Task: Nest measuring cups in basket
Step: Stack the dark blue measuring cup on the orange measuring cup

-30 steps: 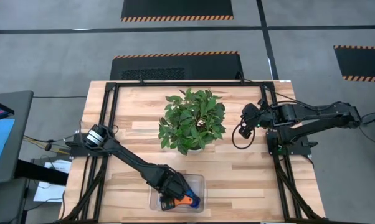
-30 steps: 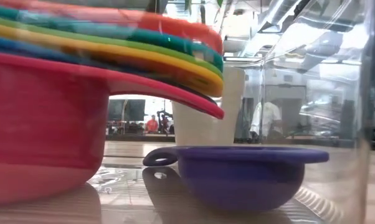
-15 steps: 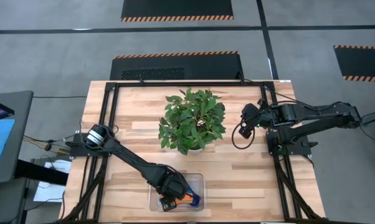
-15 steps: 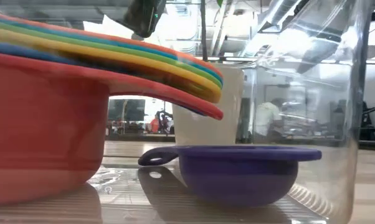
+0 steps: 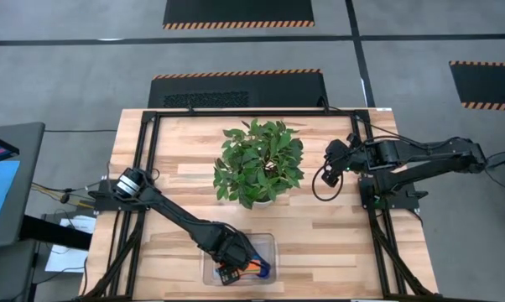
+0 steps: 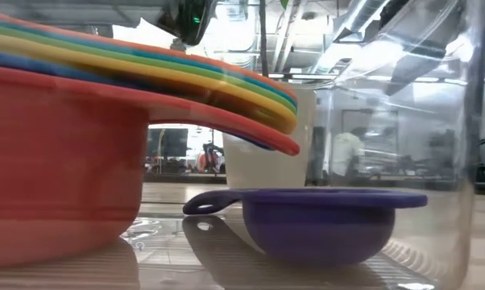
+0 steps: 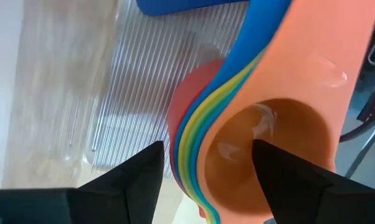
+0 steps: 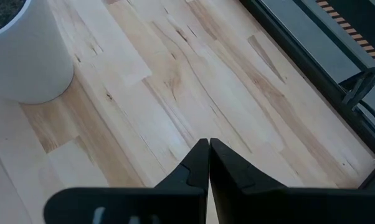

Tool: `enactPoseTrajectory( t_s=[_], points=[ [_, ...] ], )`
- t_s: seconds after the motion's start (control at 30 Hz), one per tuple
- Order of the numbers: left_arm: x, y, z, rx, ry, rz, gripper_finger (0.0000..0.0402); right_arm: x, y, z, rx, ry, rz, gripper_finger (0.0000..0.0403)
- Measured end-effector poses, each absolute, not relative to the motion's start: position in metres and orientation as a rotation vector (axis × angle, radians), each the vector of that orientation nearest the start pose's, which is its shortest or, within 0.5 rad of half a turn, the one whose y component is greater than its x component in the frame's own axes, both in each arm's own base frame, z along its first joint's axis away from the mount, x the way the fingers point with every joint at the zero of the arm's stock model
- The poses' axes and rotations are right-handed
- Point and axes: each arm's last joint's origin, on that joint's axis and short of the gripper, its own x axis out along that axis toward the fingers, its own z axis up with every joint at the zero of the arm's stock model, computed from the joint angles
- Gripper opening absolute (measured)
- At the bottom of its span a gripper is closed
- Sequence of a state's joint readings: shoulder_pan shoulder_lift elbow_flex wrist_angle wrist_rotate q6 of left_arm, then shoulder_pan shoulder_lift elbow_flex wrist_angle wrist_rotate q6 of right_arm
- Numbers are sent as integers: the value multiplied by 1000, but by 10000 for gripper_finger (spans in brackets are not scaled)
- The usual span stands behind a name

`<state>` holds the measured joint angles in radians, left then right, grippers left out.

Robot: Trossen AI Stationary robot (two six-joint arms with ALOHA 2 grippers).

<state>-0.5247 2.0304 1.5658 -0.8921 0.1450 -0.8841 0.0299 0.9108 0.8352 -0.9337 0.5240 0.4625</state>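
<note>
In the clear basket (image 5: 271,242) at the table's near edge stands a nested stack of measuring cups (image 6: 61,173). Red is outermost and orange (image 7: 268,143) innermost, and the red cup's base rests on the basket floor. The handles (image 6: 250,101) fan out to one side. A dark blue cup (image 6: 319,225) sits alone on its base beside the stack. My left gripper (image 7: 206,165) points steeply down into the basket, astride the stack's wall. My right gripper (image 8: 208,146) hangs shut over bare wood, right of the plant. My left gripper comes from above, slanting, with one finger (image 7: 287,171) inside the orange cup's bowl and the other (image 7: 137,174) outside the red cup's wall. The nested rims (image 7: 190,146) lie between them. The stack stands on the basket floor, slightly tilted.
A leafy potted plant (image 5: 259,164) in a white pot (image 8: 25,56) stands mid-table, behind the basket. Black frame rails (image 5: 148,159) run along the table's left, right and far sides. Bare wood lies between the plant and the right arm.
My left gripper has rolled a little about the line it points along, staying in place. The cup stack has turned and tipped slightly with it, its handles swinging a bit sideways while its base stays on the basket floor.
</note>
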Motion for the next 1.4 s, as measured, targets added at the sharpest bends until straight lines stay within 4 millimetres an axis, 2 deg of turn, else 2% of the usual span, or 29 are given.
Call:
enactPoseTrajectory(
  t_s=[0.4,0.73,0.87,0.97,1.4],
  points=[
    [348,-205,190,-525,1460,146,231,157,-10,275,136,847,-666,33],
    [346,-207,189,-811,1558,285,231,157,-10,275,133,846,-668,33],
    [346,-207,190,-874,1575,327,231,157,-10,275,130,846,-670,33],
    [346,-207,189,-864,1557,341,231,157,-10,275,123,841,-680,33],
    [350,-203,176,-598,1508,296,231,157,-10,275,126,840,-681,33]
  ],
)
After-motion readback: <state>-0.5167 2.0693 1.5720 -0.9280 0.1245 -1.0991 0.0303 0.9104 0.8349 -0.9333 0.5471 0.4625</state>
